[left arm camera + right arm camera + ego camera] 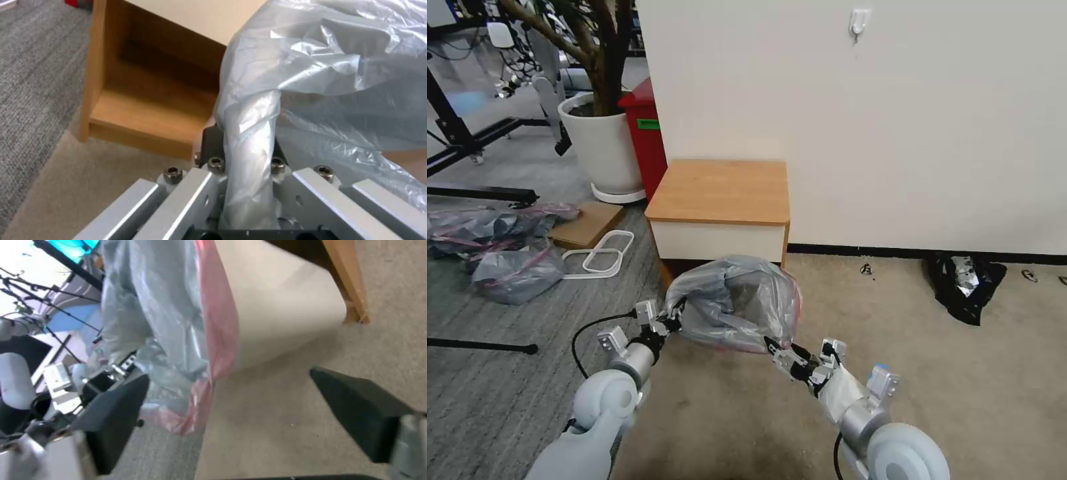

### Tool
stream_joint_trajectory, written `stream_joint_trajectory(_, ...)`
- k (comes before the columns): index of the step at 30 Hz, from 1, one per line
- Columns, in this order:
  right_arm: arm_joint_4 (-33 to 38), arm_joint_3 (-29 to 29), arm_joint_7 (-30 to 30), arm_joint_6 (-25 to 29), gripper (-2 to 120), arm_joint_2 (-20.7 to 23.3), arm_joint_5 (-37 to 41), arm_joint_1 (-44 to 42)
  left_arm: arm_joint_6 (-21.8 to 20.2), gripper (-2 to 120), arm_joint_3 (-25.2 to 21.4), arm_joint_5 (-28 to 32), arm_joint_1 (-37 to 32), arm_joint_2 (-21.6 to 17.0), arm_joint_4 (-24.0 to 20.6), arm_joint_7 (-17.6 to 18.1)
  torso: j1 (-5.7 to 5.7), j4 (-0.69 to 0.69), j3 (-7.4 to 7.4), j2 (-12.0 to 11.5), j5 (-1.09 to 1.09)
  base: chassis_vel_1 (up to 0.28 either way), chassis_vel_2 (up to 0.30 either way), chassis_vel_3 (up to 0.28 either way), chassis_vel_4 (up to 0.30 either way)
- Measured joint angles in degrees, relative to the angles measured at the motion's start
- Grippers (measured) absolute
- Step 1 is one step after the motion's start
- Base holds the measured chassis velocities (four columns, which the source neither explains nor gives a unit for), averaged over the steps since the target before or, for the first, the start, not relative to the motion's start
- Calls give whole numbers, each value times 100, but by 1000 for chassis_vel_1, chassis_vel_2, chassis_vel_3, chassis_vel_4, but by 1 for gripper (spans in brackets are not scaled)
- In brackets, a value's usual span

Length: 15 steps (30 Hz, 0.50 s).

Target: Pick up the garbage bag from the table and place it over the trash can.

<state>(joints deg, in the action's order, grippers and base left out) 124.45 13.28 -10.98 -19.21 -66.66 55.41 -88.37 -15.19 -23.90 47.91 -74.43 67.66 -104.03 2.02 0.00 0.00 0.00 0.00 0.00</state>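
Left gripper (672, 321) is clamped on the garbage bag (735, 301), right gripper (231, 406) hangs wide open beside its pink rim, so I'd regrab that edge before stretching it over the beige trash can (285, 310).

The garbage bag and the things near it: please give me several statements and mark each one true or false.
1. The garbage bag lies flat on the table. False: it is draped over the trash can on the floor in front of the table.
2. The left end effector is shut on the garbage bag. True.
3. The right end effector is shut. False: its fingers stand wide apart.
4. The bag's rim band is pink. True.
5. The trash can is red. False: it is beige.
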Motion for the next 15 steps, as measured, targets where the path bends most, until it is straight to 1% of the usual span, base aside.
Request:
stream_joint_trajectory(1,6,45,73,10,99,31,0,-18,-1,2,3,7,9,-38,11,0,0,-1,0,0,0,0,0,0,0)
stream_joint_trajectory(4,18,187,194,22,100,115,27,10,-1,2,2,34,3,-132,12,0,0,-1,0,0,0,0,0,0,0)
stream_joint_trajectory(6,23,262,212,22,100,164,76,57,-1,2,0,44,-12,-168,12,-1,0,0,0,0,0,0,0,0,0)
stream_joint_trajectory(10,65,453,213,-114,100,481,411,347,-1,2,-22,51,-123,-287,-17,-96,0,1,0,0,0,0,0,0,0)
stream_joint_trajectory(15,33,488,176,-308,100,701,778,620,0,2,-34,51,-238,-339,-92,-170,-1,1,0,0,0,0,0,0,0)
